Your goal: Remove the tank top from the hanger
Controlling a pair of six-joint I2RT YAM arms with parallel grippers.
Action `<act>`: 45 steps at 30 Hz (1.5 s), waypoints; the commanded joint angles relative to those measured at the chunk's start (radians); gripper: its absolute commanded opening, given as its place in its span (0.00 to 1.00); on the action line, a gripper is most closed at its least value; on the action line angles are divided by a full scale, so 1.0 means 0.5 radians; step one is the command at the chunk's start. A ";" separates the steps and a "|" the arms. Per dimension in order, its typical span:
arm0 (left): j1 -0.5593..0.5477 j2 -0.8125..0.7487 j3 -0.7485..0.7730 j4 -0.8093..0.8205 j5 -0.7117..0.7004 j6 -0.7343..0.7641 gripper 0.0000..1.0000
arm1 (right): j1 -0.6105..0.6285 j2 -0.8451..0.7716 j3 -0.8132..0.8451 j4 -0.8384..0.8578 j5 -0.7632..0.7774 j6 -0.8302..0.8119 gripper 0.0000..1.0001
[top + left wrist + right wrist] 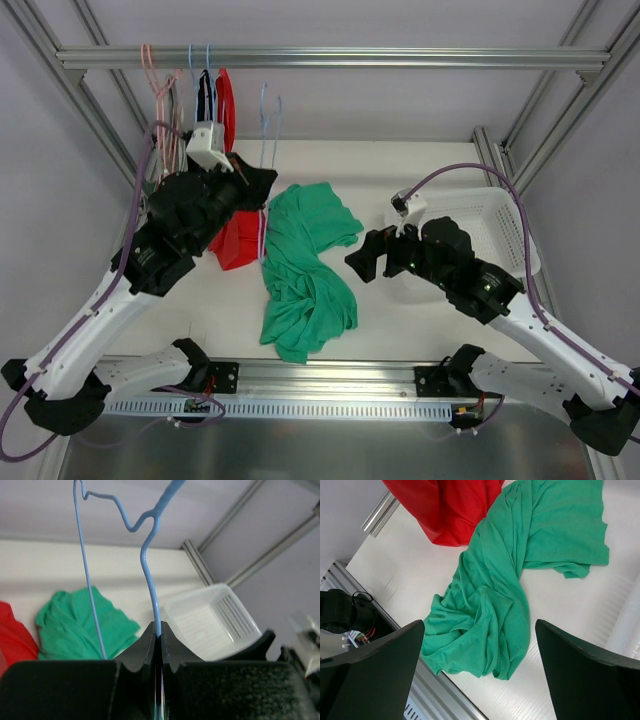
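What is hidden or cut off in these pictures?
Blue hanger: left wrist view, top cut by the upper edge, lower end hidden inside the left gripper.
Red garment: top external view, upper part covered by the left arm.
White basket: top external view, near-left corner hidden by the right arm.
Green tank top: bunched in every view, straps not distinguishable.

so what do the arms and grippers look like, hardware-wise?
Both the left arm and right arm have white links, black joints and a lilac cable running alongside. Left gripper and right gripper: black, blocky fingers, white camera housing at the wrist.
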 commanded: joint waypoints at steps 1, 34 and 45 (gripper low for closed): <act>0.013 0.235 0.409 -0.071 -0.228 0.163 0.00 | -0.028 -0.021 0.027 -0.006 0.043 -0.043 1.00; 0.621 0.975 0.938 -0.200 0.628 -0.150 0.04 | -0.095 0.322 0.183 0.089 -0.266 -0.312 0.99; 0.621 0.294 0.444 -0.203 0.566 -0.033 0.99 | -0.098 1.144 0.564 0.162 -0.696 -0.727 1.00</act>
